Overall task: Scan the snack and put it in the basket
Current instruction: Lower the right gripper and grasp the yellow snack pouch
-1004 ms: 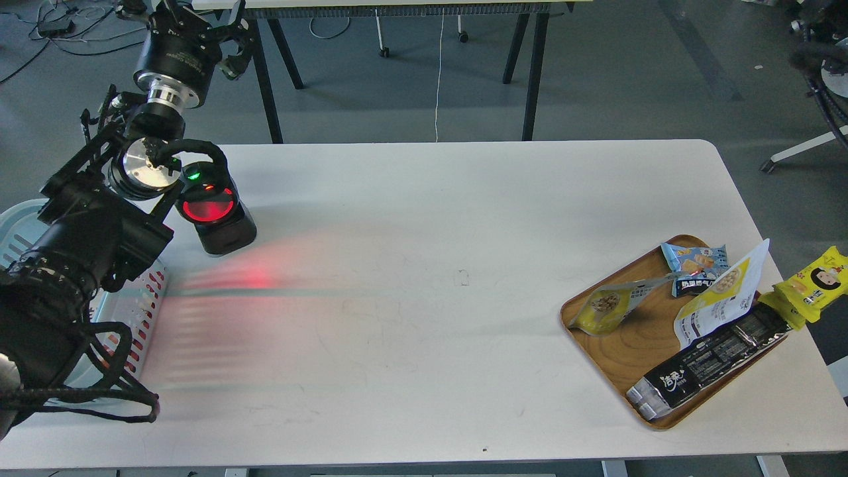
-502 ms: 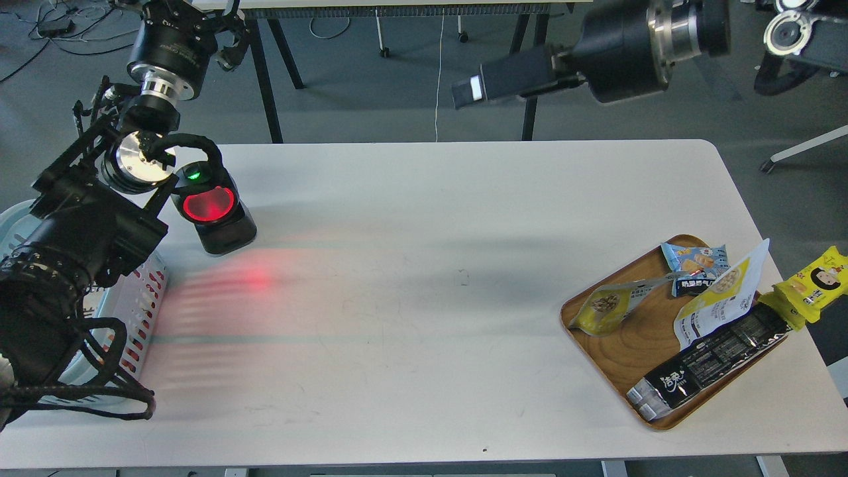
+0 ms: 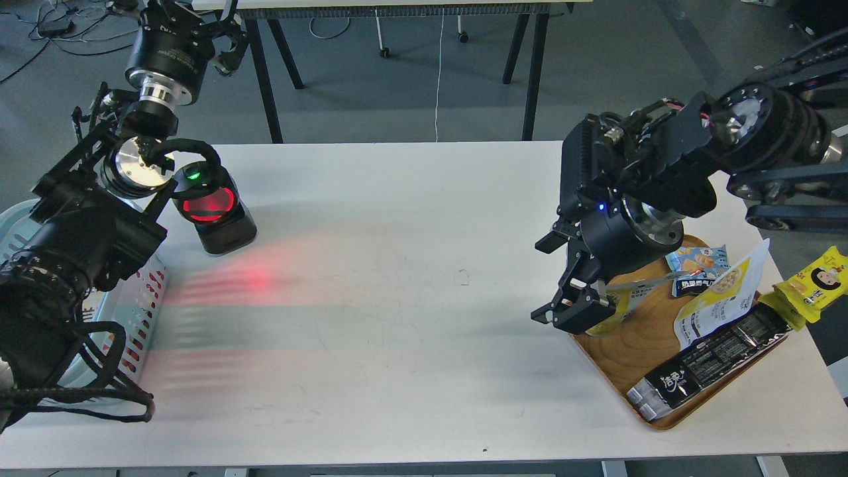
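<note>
The snack [image 3: 623,299], a small yellow pouch with a silver-grey top, stands at the left end of the brown wooden tray [image 3: 636,351]; its left part is hidden. My right gripper [image 3: 563,281] hangs just over the tray's left edge, open, with its lower finger [image 3: 575,311] in front of the snack; contact cannot be judged. The light blue basket [image 3: 142,318] stands at the table's left edge, mostly hidden behind my left arm. My left gripper [image 3: 222,40] is raised at the far left, beyond the table, partly cut off by the view's top edge.
A black scanner [image 3: 212,212] with a glowing red window stands at the far left and casts red light on the table. The tray also holds a blue packet [image 3: 695,255], a larger yellow-and-white pouch [image 3: 719,295] and a long black packet [image 3: 709,361]. A yellow packet [image 3: 815,281] at the tray's right end juts out past the table's edge.
My right arm has swung in from the upper right and come down to the tray's left end, by the snack. The left arm has barely moved.
</note>
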`<action>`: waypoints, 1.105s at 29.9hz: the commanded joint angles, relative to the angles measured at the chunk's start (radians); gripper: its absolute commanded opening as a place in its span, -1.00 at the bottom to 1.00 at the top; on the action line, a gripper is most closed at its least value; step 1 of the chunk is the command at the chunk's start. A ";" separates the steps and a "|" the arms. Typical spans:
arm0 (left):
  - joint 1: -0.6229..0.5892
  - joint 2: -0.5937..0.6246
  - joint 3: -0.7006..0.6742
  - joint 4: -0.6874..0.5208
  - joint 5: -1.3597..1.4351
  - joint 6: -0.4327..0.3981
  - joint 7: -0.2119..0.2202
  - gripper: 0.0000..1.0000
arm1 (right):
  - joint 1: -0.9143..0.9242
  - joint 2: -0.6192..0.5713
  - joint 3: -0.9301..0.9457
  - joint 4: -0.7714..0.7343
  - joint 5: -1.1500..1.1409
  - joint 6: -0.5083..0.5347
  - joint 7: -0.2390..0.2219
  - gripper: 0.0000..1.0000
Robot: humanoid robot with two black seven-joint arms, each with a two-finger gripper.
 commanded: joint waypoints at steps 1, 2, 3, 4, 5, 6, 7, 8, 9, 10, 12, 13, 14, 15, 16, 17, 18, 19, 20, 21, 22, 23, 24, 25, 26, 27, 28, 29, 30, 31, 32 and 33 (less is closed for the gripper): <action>0.000 0.000 -0.002 0.000 0.000 0.002 0.000 1.00 | -0.025 0.002 -0.050 -0.008 -0.112 -0.027 0.000 0.95; -0.001 0.000 -0.002 0.000 0.000 0.002 0.000 1.00 | -0.034 -0.003 -0.060 -0.009 -0.141 -0.027 0.000 0.95; -0.001 -0.002 -0.002 0.000 0.000 0.002 -0.002 1.00 | -0.044 -0.007 -0.074 -0.017 -0.179 -0.027 0.000 0.95; -0.001 -0.002 -0.002 0.000 0.000 0.002 -0.002 1.00 | -0.053 -0.020 -0.083 -0.032 -0.216 -0.027 0.000 0.95; -0.001 -0.002 0.000 0.000 0.000 0.002 -0.002 1.00 | -0.061 -0.032 -0.090 -0.049 -0.242 -0.029 0.000 0.95; -0.001 -0.003 0.000 0.000 0.000 0.002 -0.002 1.00 | -0.071 -0.046 -0.091 -0.072 -0.267 -0.031 0.000 0.94; -0.001 -0.003 0.000 0.000 0.000 0.002 -0.002 1.00 | -0.083 -0.053 -0.091 -0.089 -0.281 -0.032 0.000 0.94; 0.000 -0.003 0.000 0.000 0.000 0.002 -0.002 1.00 | -0.097 -0.056 -0.090 -0.109 -0.289 -0.034 0.000 0.91; 0.000 -0.003 0.000 0.000 0.000 0.002 -0.002 1.00 | -0.111 -0.058 -0.090 -0.127 -0.290 -0.034 0.000 0.88; 0.002 -0.005 0.000 0.000 0.000 0.002 -0.002 1.00 | -0.123 -0.056 -0.090 -0.144 -0.290 -0.034 0.000 0.82; 0.002 -0.006 0.000 0.002 0.000 0.002 -0.002 1.00 | -0.149 -0.056 -0.090 -0.165 -0.290 -0.034 0.000 0.69; 0.002 -0.008 0.000 0.002 0.000 0.002 -0.002 1.00 | -0.159 -0.053 -0.090 -0.170 -0.290 -0.034 0.000 0.63; 0.002 -0.008 0.000 0.002 0.000 0.002 -0.002 1.00 | -0.165 -0.053 -0.090 -0.176 -0.290 -0.034 0.000 0.53; 0.002 -0.009 0.000 0.002 0.000 0.002 -0.002 1.00 | -0.166 -0.053 -0.088 -0.178 -0.290 -0.034 0.000 0.43; 0.002 -0.008 0.000 0.002 0.000 0.002 -0.002 1.00 | -0.171 -0.052 -0.088 -0.182 -0.290 -0.034 0.000 0.33; 0.002 -0.009 0.000 0.002 0.000 0.002 -0.002 1.00 | -0.177 -0.049 -0.088 -0.189 -0.290 -0.034 0.000 0.25; 0.000 -0.008 0.000 0.002 0.000 0.002 -0.002 1.00 | -0.185 -0.047 -0.087 -0.196 -0.290 -0.034 0.000 0.19; 0.000 -0.008 0.000 0.002 0.000 0.002 -0.002 1.00 | -0.189 -0.046 -0.085 -0.202 -0.289 -0.034 0.000 0.14; 0.000 -0.008 0.001 0.002 0.000 0.002 -0.002 1.00 | -0.196 -0.043 -0.084 -0.208 -0.289 -0.034 0.000 0.06; 0.000 -0.008 0.000 0.003 0.000 0.002 -0.002 1.00 | -0.200 -0.040 -0.083 -0.215 -0.289 -0.034 0.000 -0.04; 0.000 -0.008 0.001 0.003 0.000 0.003 -0.002 1.00 | -0.203 -0.035 -0.083 -0.222 -0.287 -0.035 0.000 -0.18; 0.000 -0.008 0.000 0.005 0.000 0.006 -0.002 1.00 | -0.205 -0.030 -0.083 -0.227 -0.287 -0.035 0.000 -0.33; 0.000 -0.008 0.000 0.006 0.000 0.006 -0.002 1.00 | -0.205 -0.029 -0.083 -0.230 -0.287 -0.035 0.000 -0.45; 0.000 -0.008 0.000 0.008 0.002 0.005 -0.002 1.00 | -0.205 -0.029 -0.083 -0.230 -0.287 -0.034 0.000 -0.55; 0.002 -0.008 0.000 0.008 0.002 0.005 -0.002 1.00 | -0.205 -0.029 -0.083 -0.230 -0.289 -0.034 0.000 -0.61; 0.002 -0.006 0.000 0.009 0.002 0.003 -0.002 1.00 | -0.205 -0.029 -0.083 -0.232 -0.287 -0.034 0.000 -0.63; 0.002 -0.006 0.000 0.009 0.000 0.003 -0.002 1.00 | -0.203 -0.029 -0.083 -0.233 -0.286 -0.034 0.000 -0.66; 0.002 -0.005 0.000 0.009 0.002 0.003 -0.002 1.00 | -0.203 -0.029 -0.083 -0.235 -0.283 -0.034 0.000 -0.72; 0.000 -0.005 0.000 0.009 0.002 0.002 -0.002 1.00 | -0.203 -0.029 -0.083 -0.235 -0.281 -0.034 0.000 -0.82; 0.000 -0.005 0.000 0.009 0.002 0.003 -0.002 1.00 | -0.203 -0.029 -0.082 -0.235 -0.281 -0.034 0.000 -0.90; 0.000 -0.005 0.000 0.009 0.002 0.003 -0.002 1.00 | -0.203 -0.029 -0.082 -0.233 -0.280 -0.034 0.000 -0.94; -0.001 -0.003 0.000 0.011 0.000 0.005 -0.002 1.00 | -0.203 -0.030 -0.083 -0.233 -0.278 -0.035 0.000 -0.97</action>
